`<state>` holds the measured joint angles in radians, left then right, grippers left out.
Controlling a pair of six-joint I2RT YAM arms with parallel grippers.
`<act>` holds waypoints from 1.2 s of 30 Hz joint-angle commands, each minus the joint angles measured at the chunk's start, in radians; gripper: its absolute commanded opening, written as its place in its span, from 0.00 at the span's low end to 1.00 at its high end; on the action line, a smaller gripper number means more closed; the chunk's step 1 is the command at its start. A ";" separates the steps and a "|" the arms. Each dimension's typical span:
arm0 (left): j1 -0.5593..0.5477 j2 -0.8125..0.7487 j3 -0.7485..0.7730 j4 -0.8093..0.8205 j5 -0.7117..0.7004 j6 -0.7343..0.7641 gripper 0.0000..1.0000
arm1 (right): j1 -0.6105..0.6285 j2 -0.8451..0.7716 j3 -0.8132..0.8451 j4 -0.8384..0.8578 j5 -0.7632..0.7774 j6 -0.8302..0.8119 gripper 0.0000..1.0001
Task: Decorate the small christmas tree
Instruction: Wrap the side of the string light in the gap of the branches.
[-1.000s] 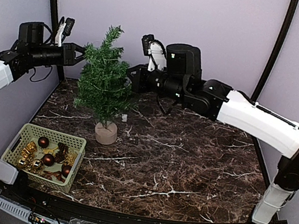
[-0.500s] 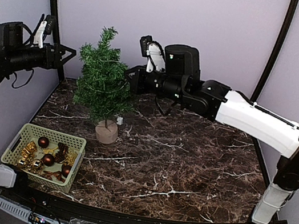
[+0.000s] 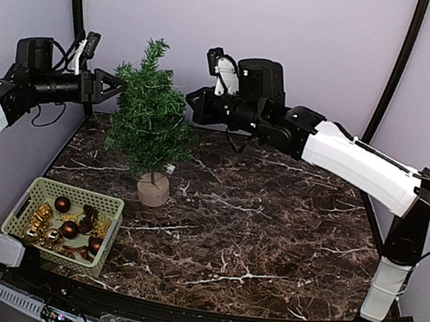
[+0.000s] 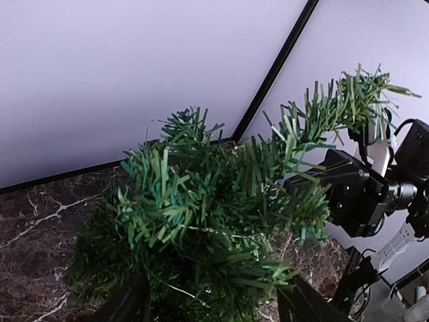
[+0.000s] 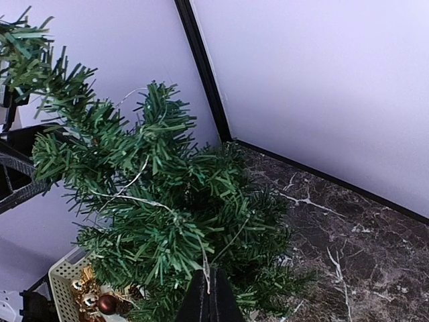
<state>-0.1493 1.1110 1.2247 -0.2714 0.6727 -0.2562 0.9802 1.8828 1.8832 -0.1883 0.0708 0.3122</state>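
Note:
The small christmas tree (image 3: pixel 149 120) stands on its tan round base (image 3: pixel 152 190) at the back left of the table. A thin pale wire string (image 5: pixel 134 181) lies over its branches. It also shows in the left wrist view (image 4: pixel 194 229). My right gripper (image 3: pixel 193 100) is at the tree's upper right side. In the right wrist view the right gripper (image 5: pixel 209 295) is shut on the wire's end. My left gripper (image 3: pixel 115 87) is open at the tree's upper left side, its fingers (image 4: pixel 127 305) on either side of the branches (image 4: pixel 214 201), holding nothing.
A pale green basket (image 3: pixel 76 191) at the front left holds dark red balls (image 3: pixel 62 203), gold ornaments and pine cones; its corner shows in the right wrist view (image 5: pixel 60 268). A small white piece (image 3: pixel 170 171) hangs by the tree's lower right. Black frame posts stand at the back corners.
My left gripper drew back to the left from the tree, then came back to its upper left side. My right gripper moved a little, still shut on the wire.

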 commanded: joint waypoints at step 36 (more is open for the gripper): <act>0.004 0.087 0.003 0.135 0.000 -0.047 0.00 | -0.078 0.138 0.011 0.131 -0.294 0.053 0.00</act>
<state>-0.1486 1.1919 1.2243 -0.1551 0.6842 -0.3023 0.9051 2.0182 1.9194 -0.1284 -0.1658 0.3538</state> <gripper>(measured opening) 0.027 0.004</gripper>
